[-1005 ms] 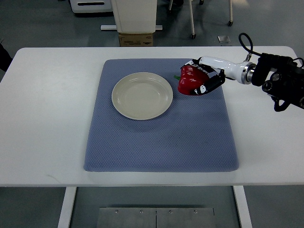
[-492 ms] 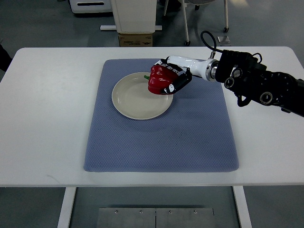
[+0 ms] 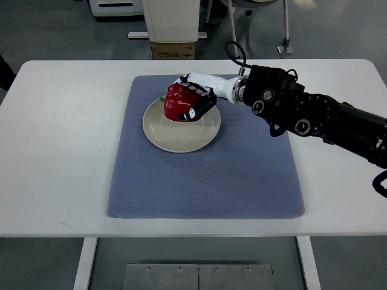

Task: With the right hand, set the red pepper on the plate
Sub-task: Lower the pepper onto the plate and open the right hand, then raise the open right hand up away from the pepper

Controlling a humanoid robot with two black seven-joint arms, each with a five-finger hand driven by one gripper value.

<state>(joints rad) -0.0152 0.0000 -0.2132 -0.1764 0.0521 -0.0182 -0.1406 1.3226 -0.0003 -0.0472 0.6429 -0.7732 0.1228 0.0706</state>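
A red pepper [image 3: 176, 106] with a green stem is held over the far half of a cream plate [image 3: 175, 136]. My right hand [image 3: 192, 100] is shut on the pepper, its white and black fingers wrapped around the pepper's right side. Its black arm runs in from the right edge across the mat. I cannot tell whether the pepper touches the plate. The left arm does not show.
The plate lies on a blue-grey mat [image 3: 205, 175] in the middle of a white table [image 3: 54, 151]. Beyond the table's far edge stand a white pedestal [image 3: 171, 18] with a cardboard box [image 3: 173, 51] and chair legs.
My right hand has carried the pepper leftward, from the mat right of the plate to above the plate. The arm has reached further in from the right.
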